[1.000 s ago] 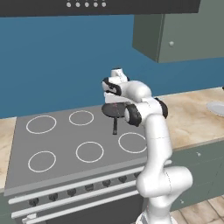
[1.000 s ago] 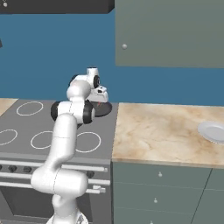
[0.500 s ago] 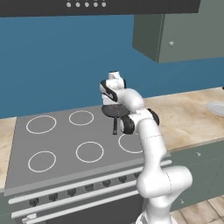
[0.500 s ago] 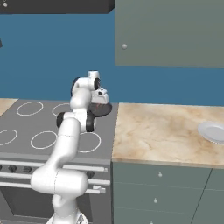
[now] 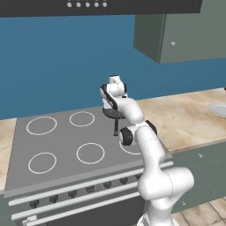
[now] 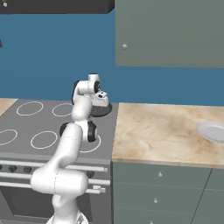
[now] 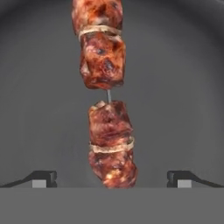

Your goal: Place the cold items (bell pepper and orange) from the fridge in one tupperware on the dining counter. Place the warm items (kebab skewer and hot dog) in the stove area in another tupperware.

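A kebab skewer (image 7: 107,109) of browned meat chunks lies in a dark pan (image 7: 39,87) and runs straight away from the hand. My gripper (image 7: 111,178) hangs just above its near end, open. The fingertips (image 7: 43,178) stand wide on either side of the meat and do not touch it. From the base, the pan (image 5: 113,114) sits on the stove's back right burner with the gripper (image 5: 109,105) pointing down into it. The right base view has the same pan (image 6: 99,110) under the gripper (image 6: 101,100). The hot dog, bell pepper, orange and tupperware are out of view.
The stove top (image 5: 53,145) carries several ring burners. The pan's handle (image 5: 116,126) points toward the front. A marble counter (image 6: 162,135) lies to the right with a white plate (image 6: 213,131) at its far end. Wall cabinets (image 6: 170,30) hang above.
The elbow has swung down and in toward the stove front. The hand has stayed over the pan and the jaws have stayed wide.
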